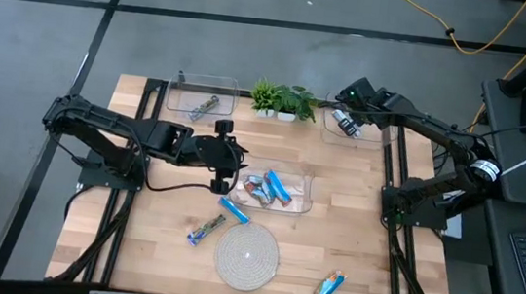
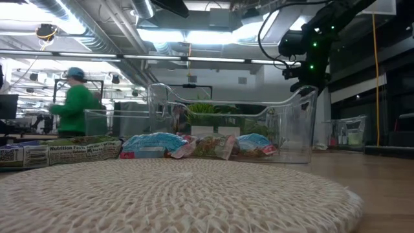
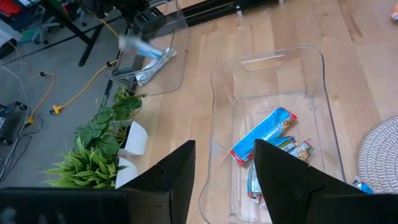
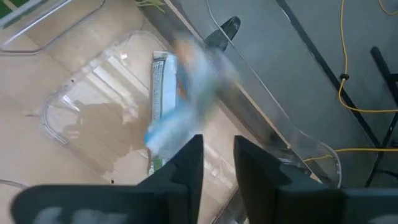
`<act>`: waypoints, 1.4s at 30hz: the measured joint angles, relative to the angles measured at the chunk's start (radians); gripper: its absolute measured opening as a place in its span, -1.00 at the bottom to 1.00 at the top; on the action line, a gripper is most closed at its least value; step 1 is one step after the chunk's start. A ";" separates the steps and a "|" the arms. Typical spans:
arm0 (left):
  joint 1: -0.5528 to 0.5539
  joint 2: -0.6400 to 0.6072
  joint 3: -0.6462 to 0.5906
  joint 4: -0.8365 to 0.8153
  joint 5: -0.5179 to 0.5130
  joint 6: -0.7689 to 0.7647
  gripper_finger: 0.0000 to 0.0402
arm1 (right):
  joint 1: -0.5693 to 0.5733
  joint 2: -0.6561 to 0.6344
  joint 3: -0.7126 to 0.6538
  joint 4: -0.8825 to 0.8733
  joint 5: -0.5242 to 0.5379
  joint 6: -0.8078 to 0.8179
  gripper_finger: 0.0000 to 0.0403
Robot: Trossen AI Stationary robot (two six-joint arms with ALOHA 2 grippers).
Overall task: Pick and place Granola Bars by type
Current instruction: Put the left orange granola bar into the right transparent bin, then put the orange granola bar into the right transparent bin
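Observation:
My right gripper [image 4: 217,152] hangs open over the clear far-right bin [image 1: 350,127]. Just past its fingertips a blue granola bar [image 4: 183,93] shows as a blur in the air inside that bin, above a pale bar [image 4: 159,87] lying flat on the bin's floor. My left gripper [image 3: 224,168] stands open above the left end of the clear middle bin [image 1: 301,206], nothing between its fingers. Several blue bars [image 3: 264,132] lie in the middle bin. One bar [image 1: 205,108] lies in the far-left bin [image 1: 191,89].
Loose bars lie on the table near the middle bin [image 1: 234,210], left of the mat [image 1: 207,227] and at the near right [image 1: 329,287]. A round woven mat [image 1: 247,256] lies near the front edge. A potted plant [image 1: 283,98] stands between the far bins.

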 joint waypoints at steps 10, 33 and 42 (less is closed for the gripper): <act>0.000 0.000 0.000 0.000 0.000 0.000 -0.24 | 0.033 0.000 0.000 0.027 0.000 0.000 -0.13; -0.001 0.000 0.000 -0.095 0.000 -0.026 -0.26 | 0.560 -0.283 0.000 -0.244 -0.428 0.055 -0.16; -0.022 0.000 0.000 -0.115 0.000 -0.049 -0.25 | 1.087 -0.284 0.000 -0.331 -0.435 0.273 -0.16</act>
